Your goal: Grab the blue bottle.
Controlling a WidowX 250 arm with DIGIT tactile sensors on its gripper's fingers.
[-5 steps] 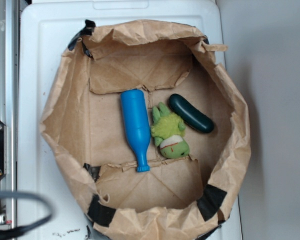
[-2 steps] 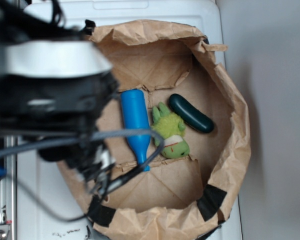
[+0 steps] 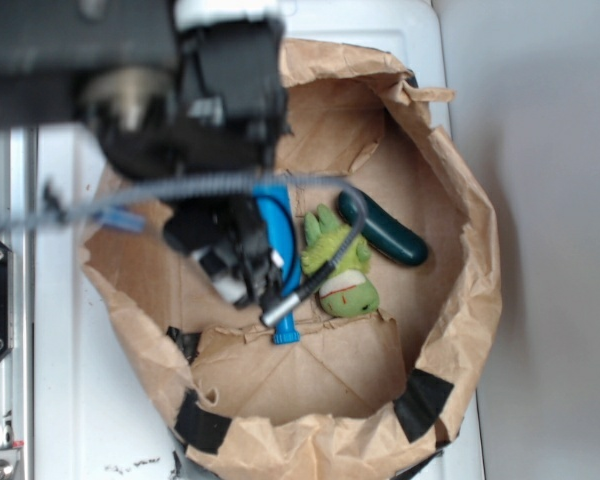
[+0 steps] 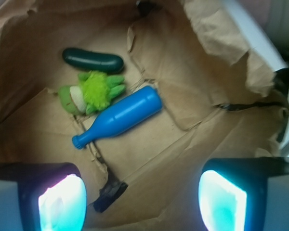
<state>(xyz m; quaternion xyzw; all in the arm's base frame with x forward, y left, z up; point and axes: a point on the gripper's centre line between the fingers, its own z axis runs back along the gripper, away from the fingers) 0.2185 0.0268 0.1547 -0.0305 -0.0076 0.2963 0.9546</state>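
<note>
The blue bottle [image 3: 279,222] lies on the floor of a brown paper bag [image 3: 468,290], its neck [image 3: 286,330] pointing to the near side. The arm hides part of its body in the exterior view. My gripper [image 3: 242,268] hangs blurred over the bag's left half, just left of the bottle. In the wrist view the whole bottle [image 4: 123,118] lies ahead on the bag floor. My gripper [image 4: 142,204] stands open there, its glowing pads [image 4: 62,202] wide apart with only paper between them.
A green plush toy [image 3: 338,268] lies against the bottle's right side, with a dark green cucumber toy [image 3: 385,230] beyond it. The bag's crumpled walls ring the floor. Black tape [image 4: 110,195] marks a floor seam. The bag sits on a white lid [image 3: 70,100].
The arm has swept in from the left and moved up over the bag, now covering part of the bottle. The bottle, the plush toy and the cucumber have not moved.
</note>
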